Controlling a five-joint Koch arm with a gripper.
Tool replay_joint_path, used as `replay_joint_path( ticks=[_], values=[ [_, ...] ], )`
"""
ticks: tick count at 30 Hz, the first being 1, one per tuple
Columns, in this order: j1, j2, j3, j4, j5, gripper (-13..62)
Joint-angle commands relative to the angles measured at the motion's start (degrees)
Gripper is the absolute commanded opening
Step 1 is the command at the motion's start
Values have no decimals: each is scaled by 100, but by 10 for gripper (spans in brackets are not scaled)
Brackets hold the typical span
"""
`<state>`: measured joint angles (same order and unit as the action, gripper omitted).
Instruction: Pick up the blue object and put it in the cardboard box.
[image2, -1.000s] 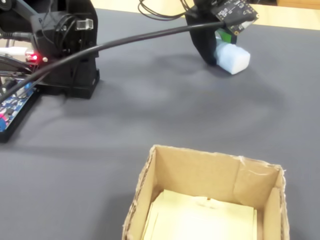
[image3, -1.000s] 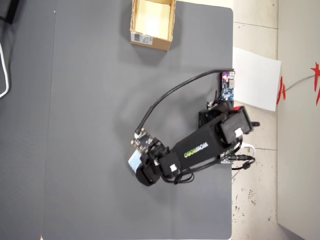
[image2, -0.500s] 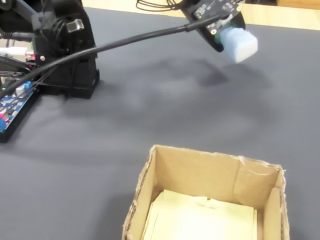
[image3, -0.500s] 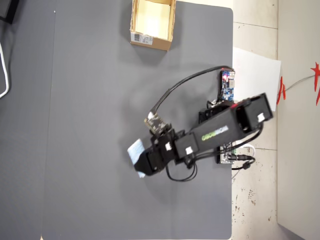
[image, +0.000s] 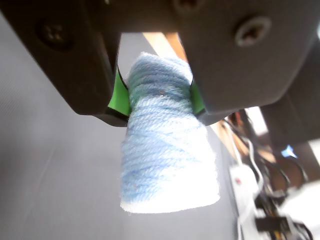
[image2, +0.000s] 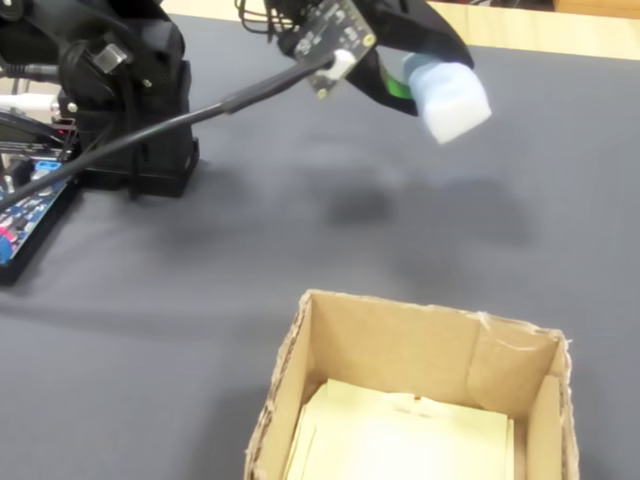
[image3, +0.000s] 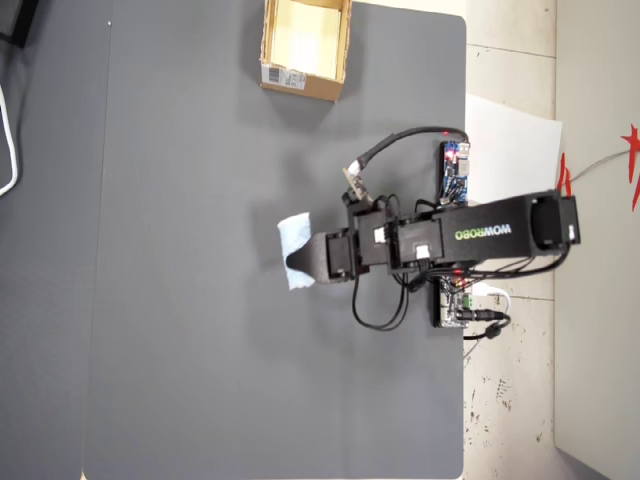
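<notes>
in the wrist view we see what no other camera gives us: the gripper (image: 159, 100) closed onto the blue object (image: 165, 155), its two black jaws with green pads (image: 118, 95) pinching the upper part so the soft block narrows between them, while the lower end sticks out past the tips and flares wider; its surface reads there as wound, yarn-like fibre; the fixed view shows us instead that the blue object (image2: 447, 94) is clear of the grey table (image2: 200, 260), held aloft at the tip of the gripper (image2: 415, 75), with a faint shadow on the cloth below; the cardboard box (image2: 330, 350) stands open in the foreground of that view, well apart from the gripper; only the overhead view lays out the whole scene for us; there the blue object (image3: 295, 240) juts out beyond the gripper (image3: 305, 258) on the side away from the arm's base, and the cardboard box (image3: 300, 85) sits far off near the table's upper edge.
</notes>
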<state>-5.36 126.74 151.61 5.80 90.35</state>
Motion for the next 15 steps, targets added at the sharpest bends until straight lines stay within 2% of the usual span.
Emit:
replay_joint_path(
  ticks=[1,9,15],
  values=[
    [237,290,53,-984,-9,90],
    [958,853,712,-1969,-264,90],
    [1828,879,817,-2294,-571,90]
  ],
)
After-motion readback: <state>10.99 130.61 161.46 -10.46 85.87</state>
